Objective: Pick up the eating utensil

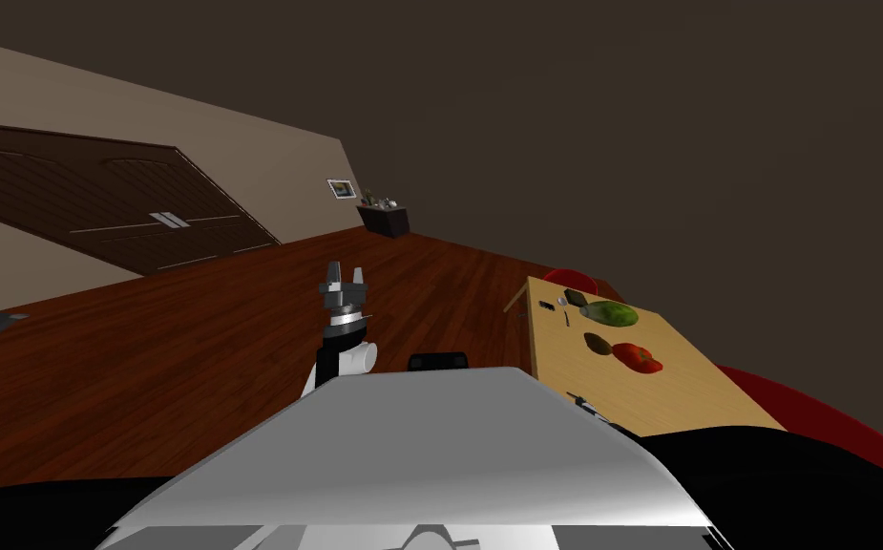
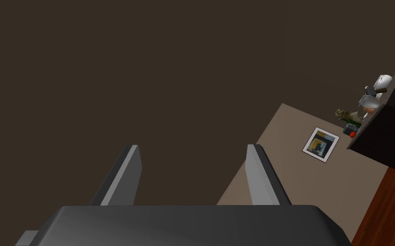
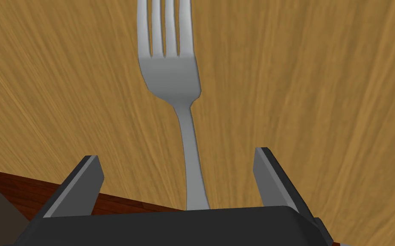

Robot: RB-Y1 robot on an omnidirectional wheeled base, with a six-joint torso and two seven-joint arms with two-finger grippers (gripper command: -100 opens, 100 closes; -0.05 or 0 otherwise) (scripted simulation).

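1. Where the head view looks down, the left fingers (image 1: 333,275) rise over the floor (image 1: 191,363), well apart from the bench (image 1: 706,382).
2. Left wrist view: they stand apart, gripping nothing.
3. Right wrist view: the right fingers (image 3: 269,175) stand apart, either side of the handle of the fork (image 3: 173,77), which lies flat on the bench.

Counting each kind: mostly ones, twos and a four.

One fork (image 3: 170,79) is lying on one wooden table (image 1: 706,387), which is also carrying four pieces of produce: one green piece (image 1: 612,312), one dark green piece (image 1: 576,299), one brown piece (image 1: 599,342) and one red piece (image 1: 637,356), plus one small pale item (image 1: 563,302) and one small dark item (image 1: 546,306). Two red shapes (image 1: 816,420) are bordering it. Two grippers, left gripper (image 2: 193,147) and right gripper (image 3: 176,153), are each showing two spread fingers. One framed picture (image 2: 321,144) is hanging beside one dark cabinet (image 2: 388,132).
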